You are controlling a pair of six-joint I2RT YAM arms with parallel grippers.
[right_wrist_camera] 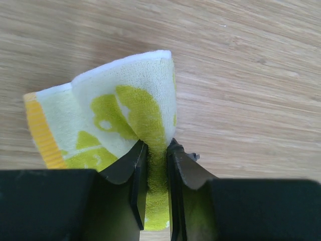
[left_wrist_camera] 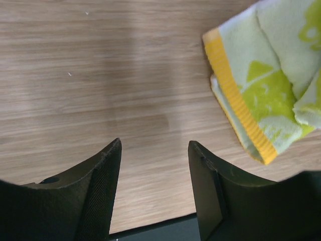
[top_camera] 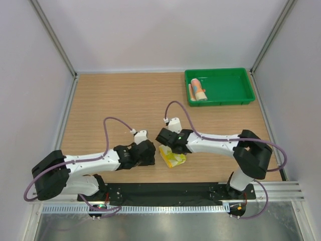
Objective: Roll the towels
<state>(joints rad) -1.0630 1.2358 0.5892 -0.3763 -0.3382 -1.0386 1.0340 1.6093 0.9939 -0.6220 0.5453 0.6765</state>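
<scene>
A: Where is the yellow towel (top_camera: 172,156)?

B: It lies crumpled on the table (top_camera: 115,100), near the front edge and between the two arms. One part of it is lifted up into a fold.

A: What holds this fold?

B: The right fingers (right_wrist_camera: 134,170) are clenched on it. In the right wrist view the cloth is pinched between them and bulges out above them.

A: And the left fingers (left_wrist_camera: 105,175)?

B: They are released. They stand apart, and between them only the wood of the table shows. The yellow towel is just beside them, on their right side. Whether it touches them cannot be told.

A: Is there another towel?

B: Yes, a rolled towel (top_camera: 198,90), orange-pink with a light edge. It lies in the left part of the green tray (top_camera: 228,88), at the far right of the table, well apart from both arms.
</scene>
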